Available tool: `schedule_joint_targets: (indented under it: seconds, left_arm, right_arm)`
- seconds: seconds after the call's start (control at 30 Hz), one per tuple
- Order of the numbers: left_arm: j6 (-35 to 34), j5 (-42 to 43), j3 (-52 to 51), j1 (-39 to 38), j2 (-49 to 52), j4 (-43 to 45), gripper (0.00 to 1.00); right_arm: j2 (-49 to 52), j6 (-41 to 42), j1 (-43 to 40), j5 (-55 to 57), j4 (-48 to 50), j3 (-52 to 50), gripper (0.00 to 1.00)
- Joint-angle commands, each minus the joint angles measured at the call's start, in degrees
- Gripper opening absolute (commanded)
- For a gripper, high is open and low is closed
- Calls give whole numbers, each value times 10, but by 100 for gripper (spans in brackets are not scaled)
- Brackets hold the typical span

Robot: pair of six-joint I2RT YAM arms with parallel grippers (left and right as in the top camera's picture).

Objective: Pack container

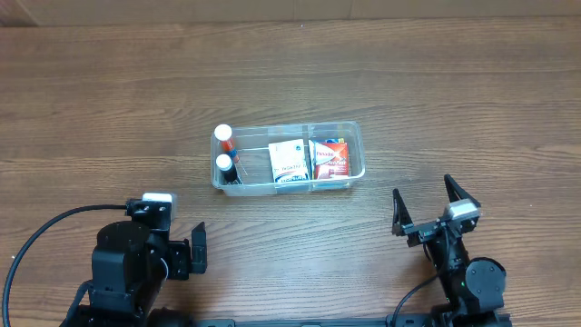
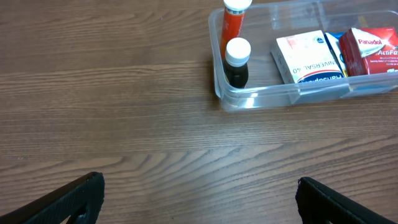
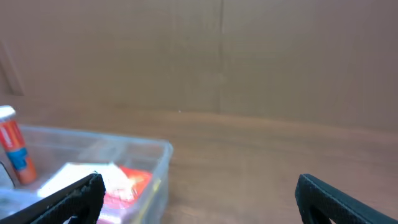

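The clear plastic container (image 1: 355, 136) sits at the table's middle. It holds an orange bottle with a white cap (image 1: 223, 138), a dark bottle with a white cap (image 1: 225, 168), a white box (image 1: 289, 164) and a red box (image 1: 330, 159). In the left wrist view the container (image 2: 261, 98) is at the upper right, with the dark bottle (image 2: 237, 62), white box (image 2: 308, 59) and red box (image 2: 370, 50) inside. My left gripper (image 2: 199, 200) is open and empty, near the front left (image 1: 192, 249). My right gripper (image 3: 199, 196) is open and empty, at the front right (image 1: 427, 204), apart from the container (image 3: 158, 158).
The wooden table (image 1: 454, 82) runs to a brown cardboard wall (image 3: 217, 56) at the back. A black cable (image 1: 36, 238) loops at the front left by the left arm's base.
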Motion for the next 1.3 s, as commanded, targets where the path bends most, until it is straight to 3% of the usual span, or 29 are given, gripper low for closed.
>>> schedule_joint_targets:
  seconds: [0.0, 0.83, 1.0, 1.13, 1.27]
  left_arm:
    - [-10, -3, -4, -3, 3, 2, 100]
    - [-10, -21, -5, -3, 1, 1, 100]
    - [10, -25, -26, 27, -57, -8, 100]
    - [16, -35, -153, 54, -165, 79, 100]
    - [19, -36, -293, 54, -246, 260, 100]
  right_arm:
    - [-5, 2, -4, 13, -1, -6, 100]
    - [-5, 2, -4, 13, -1, -6, 100]
    - [-5, 2, -4, 13, -1, -6, 100]
    - [-5, 2, -4, 13, -1, -6, 100]
    - [-5, 2, -4, 13, -1, -6, 100]
